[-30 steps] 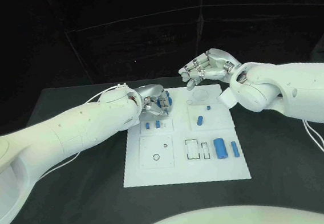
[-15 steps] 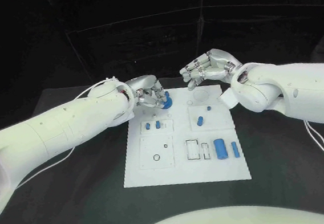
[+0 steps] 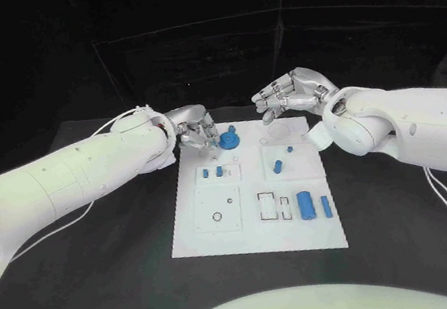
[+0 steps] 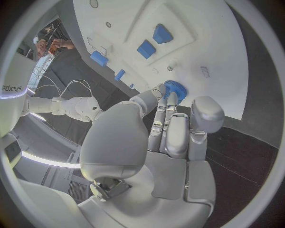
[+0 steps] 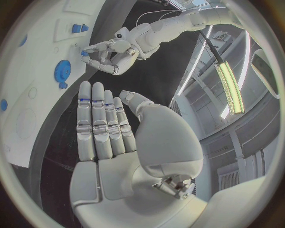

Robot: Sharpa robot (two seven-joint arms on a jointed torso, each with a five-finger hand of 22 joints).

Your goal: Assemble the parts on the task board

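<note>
Black cloth covers the surface (image 3: 106, 284) and a dark backdrop hangs behind it; in the middle lies the white rectangular task board (image 3: 256, 197), its long side running away from the robot.

At the board's far left corner sits a round blue gear-like part (image 3: 228, 138) with a toothed rim. The left hand (image 3: 195, 129) is beside it, fingers curled down toward the piece; in the left wrist view the fingertips (image 4: 168, 97) reach the gear's edge, but whether they actually grip it or merely touch it cannot be told.

The right hand (image 3: 294, 92) hovers above the board's far right corner, holding nothing. In the right wrist view its fingers (image 5: 98, 123) lie straight and side by side, thumb apart.

Two short blue pegs (image 3: 211, 172) stand side by side in a square recess below the gear. A small blue oblong part (image 3: 277, 167) lies in the recess to their right, with a tiny blue dot-like piece (image 3: 289, 148) just beyond it. Near the board's right edge, a larger blue cylinder (image 3: 304, 204) and a thinner blue rod (image 3: 326, 205) lie parallel, close together, beside an outlined rectangular slot (image 3: 266, 205).
</note>
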